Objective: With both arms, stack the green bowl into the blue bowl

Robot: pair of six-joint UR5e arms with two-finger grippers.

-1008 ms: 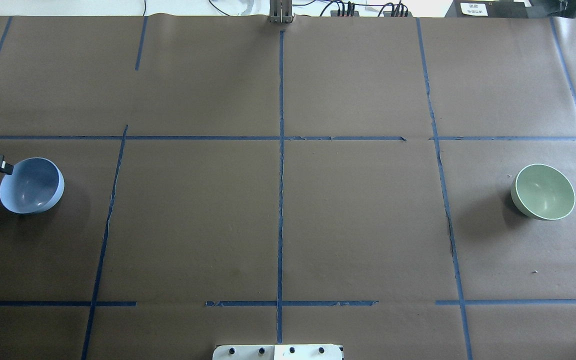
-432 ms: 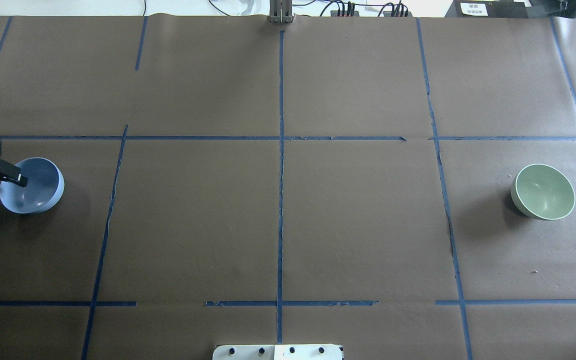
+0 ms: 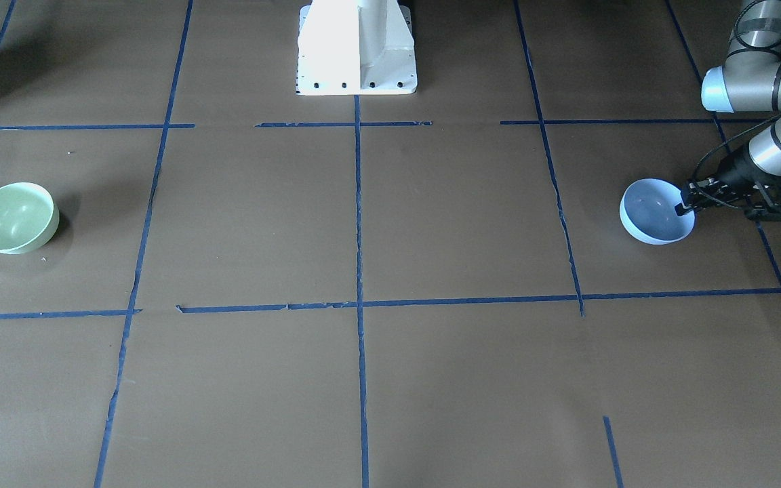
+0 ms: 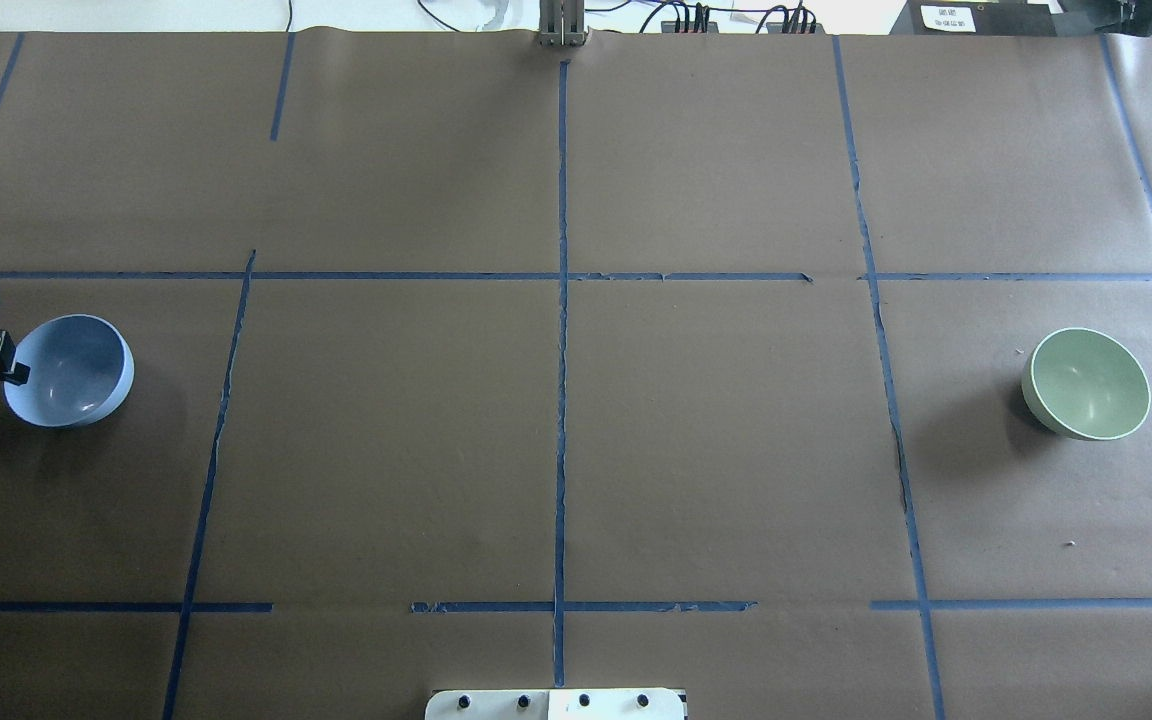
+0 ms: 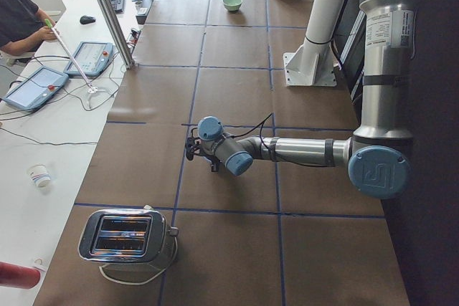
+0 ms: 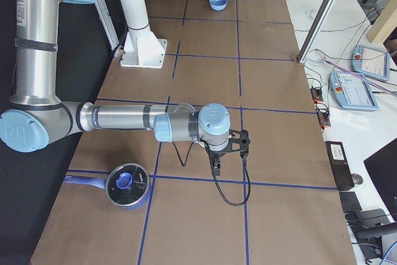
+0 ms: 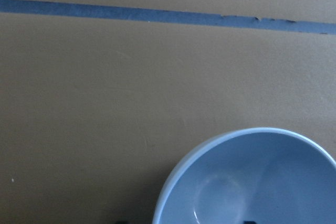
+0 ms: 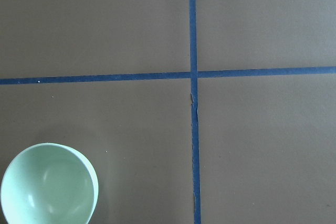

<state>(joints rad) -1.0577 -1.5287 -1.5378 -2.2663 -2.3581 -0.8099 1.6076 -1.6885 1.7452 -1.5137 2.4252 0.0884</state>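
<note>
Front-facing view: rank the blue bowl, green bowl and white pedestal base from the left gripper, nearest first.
1. blue bowl, right beside the left gripper, on the view's right.
2. white pedestal base, top centre.
3. green bowl, far at the view's left.

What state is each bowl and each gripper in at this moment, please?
blue bowl: upright, empty, on the table.
green bowl: upright, empty, untouched.
left gripper: astride the blue bowl's rim; whether open or closing unclear.
right gripper: above the table, clear of the green bowl; wide open.
</note>
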